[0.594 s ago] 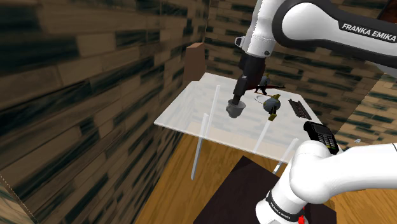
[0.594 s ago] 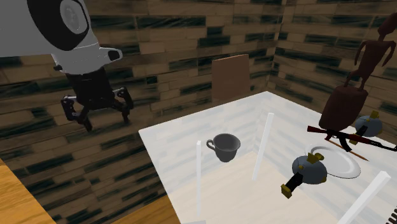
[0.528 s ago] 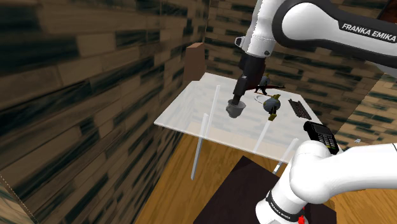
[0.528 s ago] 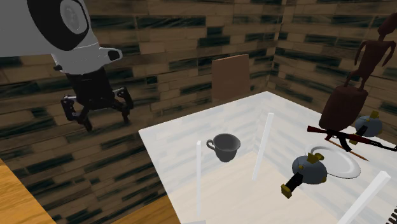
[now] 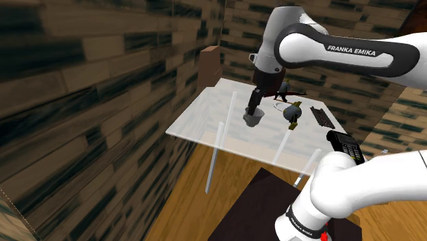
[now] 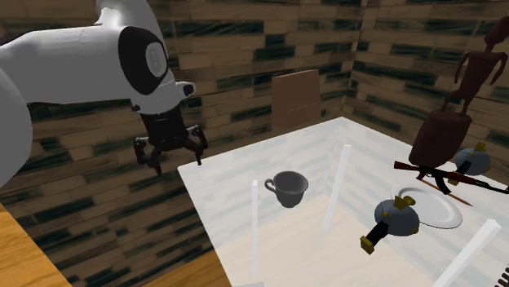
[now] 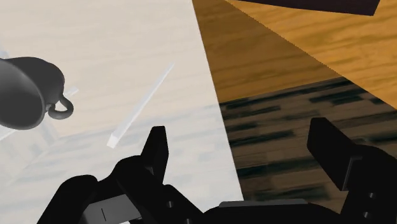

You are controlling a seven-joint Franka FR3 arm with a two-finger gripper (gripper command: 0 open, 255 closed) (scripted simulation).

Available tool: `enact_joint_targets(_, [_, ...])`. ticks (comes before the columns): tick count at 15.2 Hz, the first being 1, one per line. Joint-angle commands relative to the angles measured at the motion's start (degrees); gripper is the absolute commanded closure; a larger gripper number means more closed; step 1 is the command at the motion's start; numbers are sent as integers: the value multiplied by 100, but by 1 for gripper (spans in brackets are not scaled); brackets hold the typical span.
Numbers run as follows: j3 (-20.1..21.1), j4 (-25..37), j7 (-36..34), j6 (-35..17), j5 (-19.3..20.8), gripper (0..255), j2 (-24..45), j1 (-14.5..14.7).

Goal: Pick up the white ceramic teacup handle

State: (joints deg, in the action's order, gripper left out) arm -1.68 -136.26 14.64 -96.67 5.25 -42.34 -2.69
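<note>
Gripper (image 7: 240,137): wide open, nothing held. Hovers over table (image 6: 245,175) edge, off to one side of grey cup (image 6: 289,189), no contact. Cup upright on tabletop, handle (image 7: 60,109) turned toward gripper side, untouched. Prob. approach stage only; nothing grasped yet. Left: line up w/ handle, descend, close, lift.

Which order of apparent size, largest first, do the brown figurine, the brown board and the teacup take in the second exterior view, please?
1. Brown figurine.
2. Brown board, which stands farther back.
3. Teacup, somewhat smaller than the board.
</note>
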Motion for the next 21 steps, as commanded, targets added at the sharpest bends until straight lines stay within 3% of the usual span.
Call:
enact_joint_targets(1, [-176, -128, 196, -258, 178, 0, 116, -90])
enact_joint_targets(12, [-1101, -174, 1083, -1788, 949, 0, 1469, -530])
enact_joint_targets(21, [-1809, 427, 1819, -2944, 1153, 0, 3038, -781])
